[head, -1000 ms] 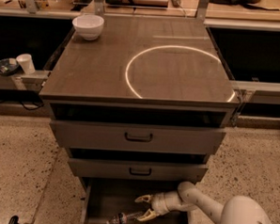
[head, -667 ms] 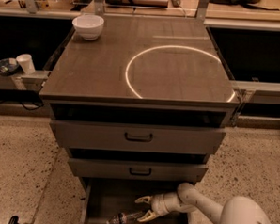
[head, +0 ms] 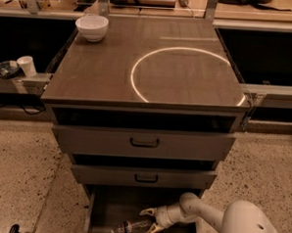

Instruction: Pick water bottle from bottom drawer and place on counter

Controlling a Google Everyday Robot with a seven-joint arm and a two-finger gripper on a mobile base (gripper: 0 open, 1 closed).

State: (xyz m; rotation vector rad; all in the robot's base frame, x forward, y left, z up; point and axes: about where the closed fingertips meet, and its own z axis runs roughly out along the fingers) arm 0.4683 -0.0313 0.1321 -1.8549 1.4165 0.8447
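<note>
Speckled flooring surrounds the cabinet, whose counter (head: 99, 72) bears a white bowl (head: 92, 27) at its back left and no bottle yet. Down in the open bottom drawer (head: 114, 205) the bottle (head: 130, 227) lies on its side. At its right end the gripper (head: 150, 221) is spread wide, holding nothing, so I judge that grasping, lifting and placing all remain.

Dim warm light, ring glare (head: 132, 78) on the counter (head: 94, 71); spread claw (head: 151, 221) in the shadowed bottom drawer (head: 114, 206).
</note>
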